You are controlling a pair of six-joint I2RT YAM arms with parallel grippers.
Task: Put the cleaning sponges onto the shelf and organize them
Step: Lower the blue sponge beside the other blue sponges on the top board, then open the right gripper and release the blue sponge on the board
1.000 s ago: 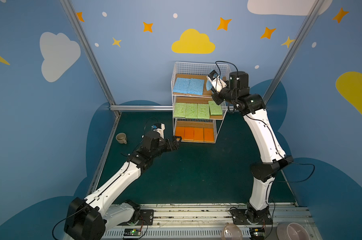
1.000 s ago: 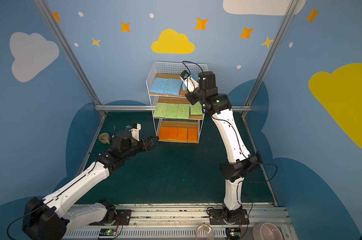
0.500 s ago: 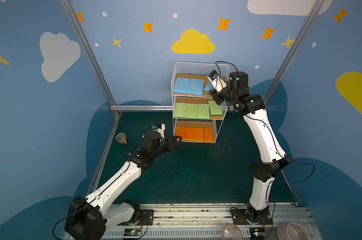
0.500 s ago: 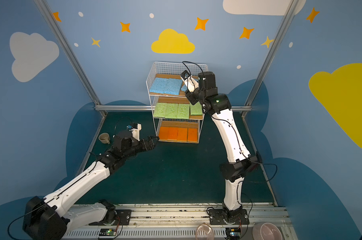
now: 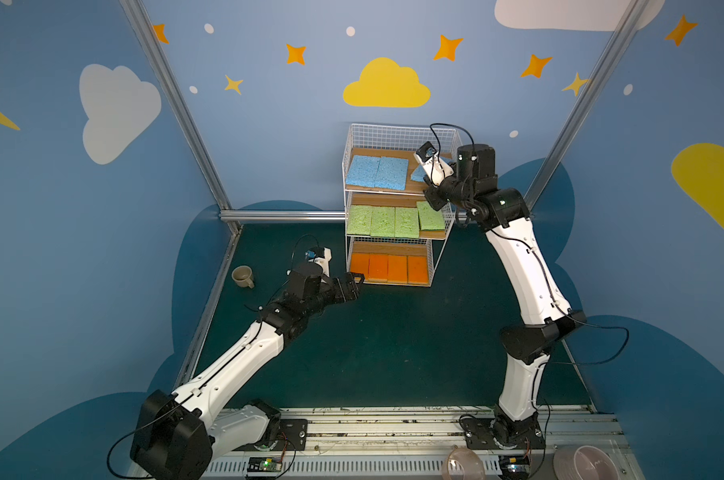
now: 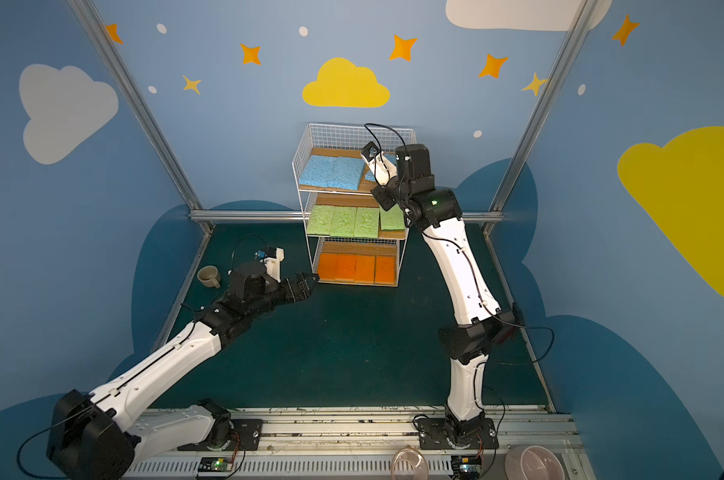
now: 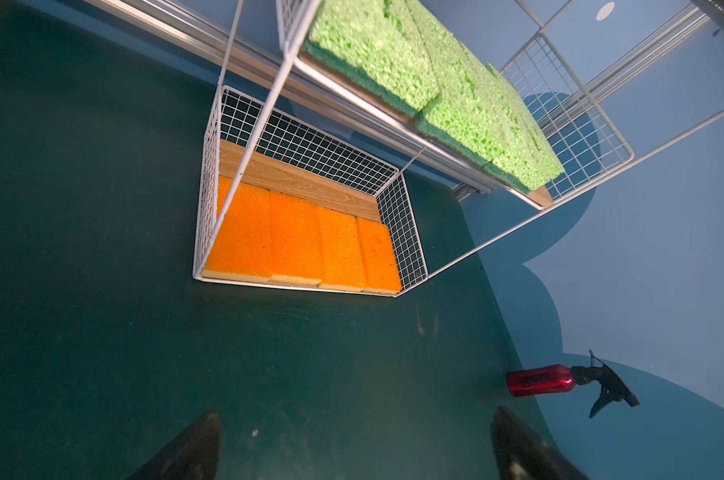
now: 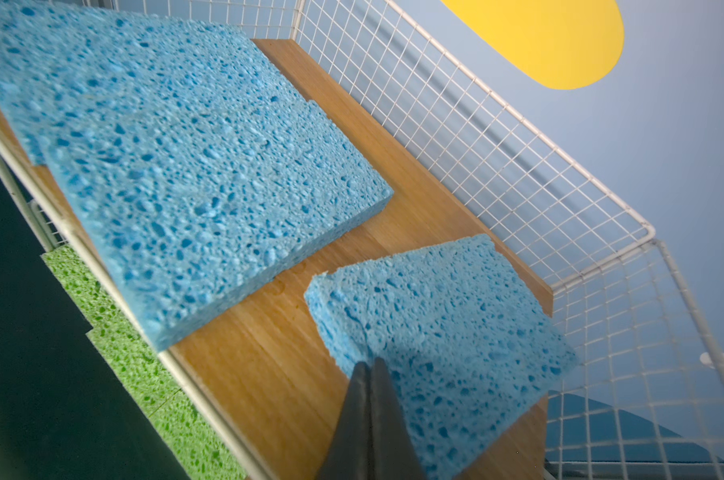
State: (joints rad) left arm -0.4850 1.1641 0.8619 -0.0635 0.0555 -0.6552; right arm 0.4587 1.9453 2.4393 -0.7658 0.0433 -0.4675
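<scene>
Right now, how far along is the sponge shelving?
Done: on the shelf, four orange sponges line the bottom tier, four green sponges the middle, two blue sponges sit squared on top. In hand: the shut right claw touches the third blue sponge, which lies crooked beside them. The left claw hangs open, empty. Left: straighten that sponge, perhaps the skewed rightmost green one too.

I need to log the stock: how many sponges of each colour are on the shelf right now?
Blue sponges: 3
Green sponges: 4
Orange sponges: 4
Total: 11
</scene>
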